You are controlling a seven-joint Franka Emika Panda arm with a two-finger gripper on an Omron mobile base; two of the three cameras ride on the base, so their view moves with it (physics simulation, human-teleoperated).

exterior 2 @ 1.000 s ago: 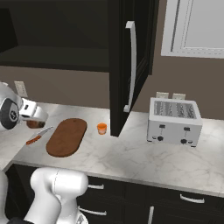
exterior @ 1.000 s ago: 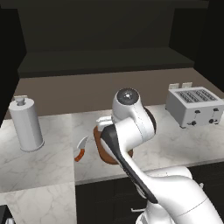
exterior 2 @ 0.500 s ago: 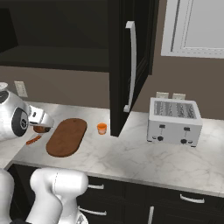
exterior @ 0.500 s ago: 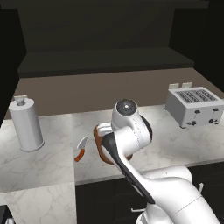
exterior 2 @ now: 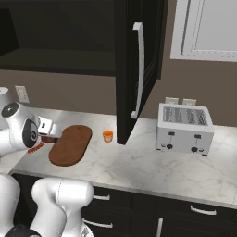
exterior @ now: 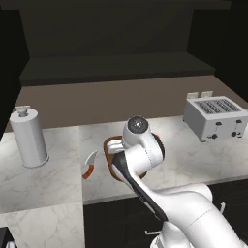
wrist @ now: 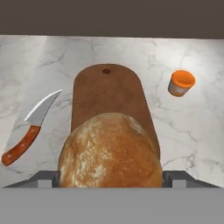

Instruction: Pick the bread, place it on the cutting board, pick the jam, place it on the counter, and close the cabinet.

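Bread [wrist: 109, 151]: round golden-brown roll, crusty mottled top with pale floury patches, looming large at the bottom of the hand view, over the near end of the cutting board [wrist: 111, 98]. Lower edge of the roll cut off by the frame; contact with the board not discernible. Gripper [wrist: 110, 178] closed on the bread: grey finger pads [wrist: 48, 178] pressed against both sides, tips themselves mostly hidden behind the roll.

Cutting board: flat, elongated oval, dark reddish-brown wood, small hole near the far end. Lying on the counter [wrist: 192, 127], white-grey veined marble. In the left base view mostly hidden behind the arm, just a brown sliver [exterior: 112, 143] visible. In the right base view [exterior 2: 70, 144] fully visible, with the gripper [exterior 2: 46, 132] at its left end; bread hard to make out there.

Jam [wrist: 181, 82]: small orange jar, pale lower band, open-looking top, on the counter just right of the board's far end, not touching. Same jar in the right base view [exterior 2: 108, 135], between board and cabinet [exterior 2: 134, 69] door. Cabinet black, door swung open, long vertical silver bar handle; top cut off by the frame.

Knife [wrist: 30, 127]: curved silver blade, orange handle, left of the board on the marble. Toaster [exterior 2: 184, 128]: boxy, silver, well to the right. Grey cylindrical canister [exterior: 29, 137] at far left of the left base view.
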